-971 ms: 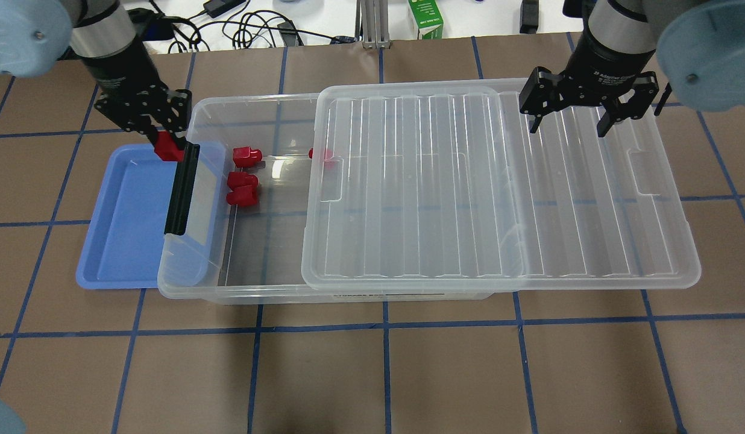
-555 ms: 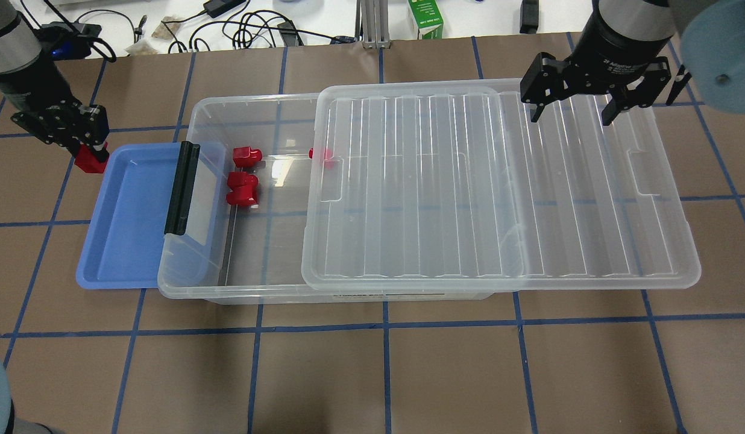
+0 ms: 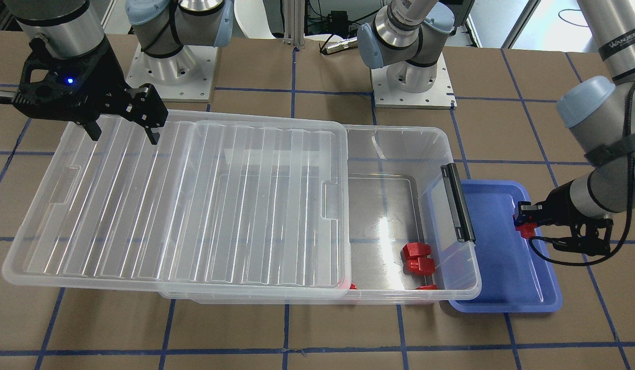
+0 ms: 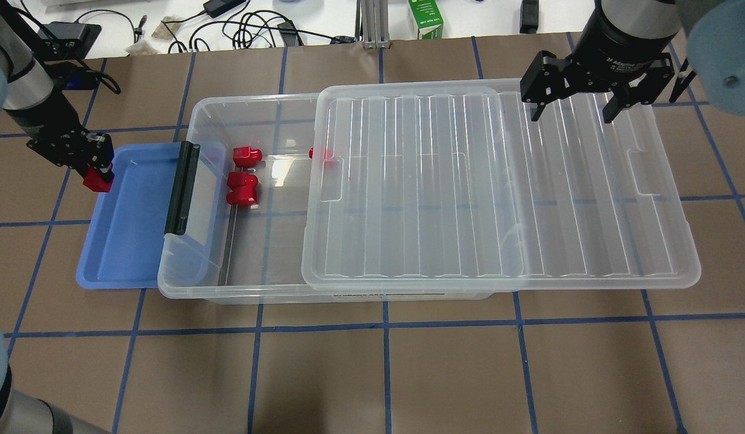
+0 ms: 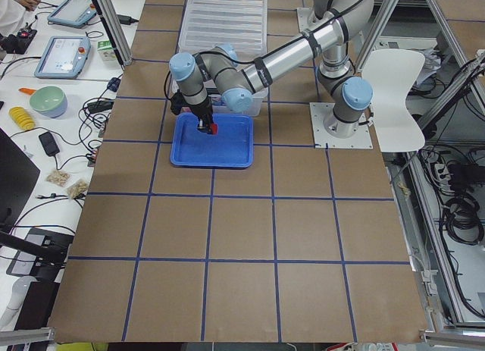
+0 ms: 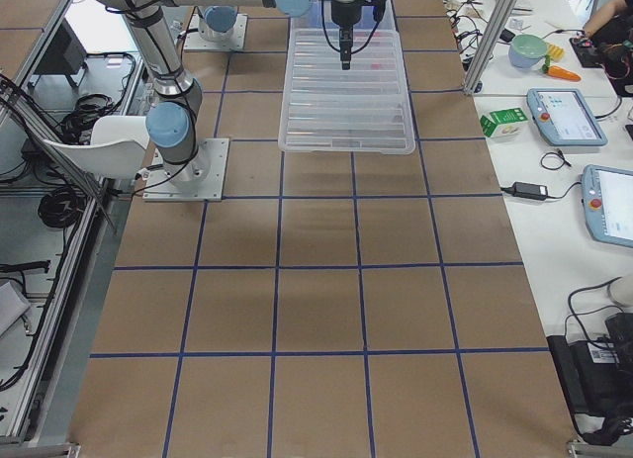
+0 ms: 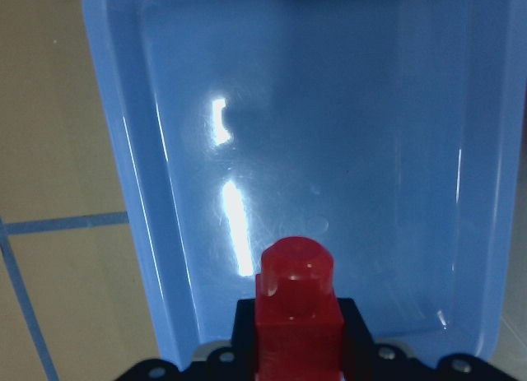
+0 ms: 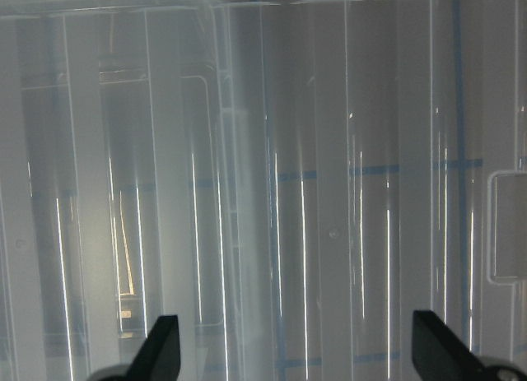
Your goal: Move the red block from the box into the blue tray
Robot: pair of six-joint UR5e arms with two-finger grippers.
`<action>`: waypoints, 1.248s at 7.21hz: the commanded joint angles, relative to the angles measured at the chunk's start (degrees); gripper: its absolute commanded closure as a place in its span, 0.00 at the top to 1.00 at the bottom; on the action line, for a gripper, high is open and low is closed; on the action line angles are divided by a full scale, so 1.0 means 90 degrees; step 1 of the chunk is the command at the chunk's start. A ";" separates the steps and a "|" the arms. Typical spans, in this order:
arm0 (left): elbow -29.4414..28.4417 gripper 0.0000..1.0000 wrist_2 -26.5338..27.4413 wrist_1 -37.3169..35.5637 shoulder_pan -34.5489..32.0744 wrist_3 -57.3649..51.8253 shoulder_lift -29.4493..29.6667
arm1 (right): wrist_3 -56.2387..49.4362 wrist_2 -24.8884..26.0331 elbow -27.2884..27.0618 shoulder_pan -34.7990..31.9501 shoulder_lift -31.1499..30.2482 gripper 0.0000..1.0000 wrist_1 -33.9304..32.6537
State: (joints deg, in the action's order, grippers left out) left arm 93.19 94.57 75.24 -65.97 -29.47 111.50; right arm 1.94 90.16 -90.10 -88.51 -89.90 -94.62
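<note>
Holding confirmed: left gripper (image 4: 94,171) is clamped on the red block (image 4: 99,180), stub pointing away from the fingers in the wrist view. It sits at the left edge of the overhead view, by the upper-left corner of the blue tray (image 4: 128,241). (jo)

Over the floor or over the rim? (mk)

Overhead view puts it on the rim line. Wrist view shows tray floor ahead of the block and the rim running up the left of frame. Cannot tell contact; the left side view suggests it hangs above the tray. (jo)

Then I'd shift inward toward the tray's middle before release, clear of the sloped rim. Go low and open slowly, so it doesn't bounce or roll. (mk)

Agreed. Watch the black latch bar (image 4: 181,188): that end of the box (image 4: 228,293) overlaps the tray's right side in the overhead view. (jo)

Right gripper (image 4: 571,116)? (mk)

Fingers spread, nothing between them, above the lid (image 4: 499,193) at upper right. Lid is offset to the right, so the box's left end is uncovered, with spare red blocks (image 4: 243,187) inside. (jo)

Fine, no need to move it. (mk)
</note>
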 commanded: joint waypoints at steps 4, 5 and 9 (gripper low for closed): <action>0.0252 0.00 -0.0039 -0.0673 0.0006 -0.0026 0.0559 | -0.1510 0.0041 -0.0056 0.1302 0.0135 1.00 -0.0033; 0.0261 0.00 -0.0048 -0.0771 -0.0004 -0.0017 0.0686 | -0.2481 0.0012 -0.0202 0.1783 0.0222 1.00 -0.0111; 0.0261 0.00 -0.0049 -0.0792 -0.0004 -0.0017 0.0824 | -0.4199 0.0041 -0.1070 0.3465 0.0409 1.00 -0.1369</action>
State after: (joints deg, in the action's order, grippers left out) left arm 95.54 94.13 68.15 -66.00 -29.65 118.59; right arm -31.89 90.47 -96.88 -61.20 -86.01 -103.01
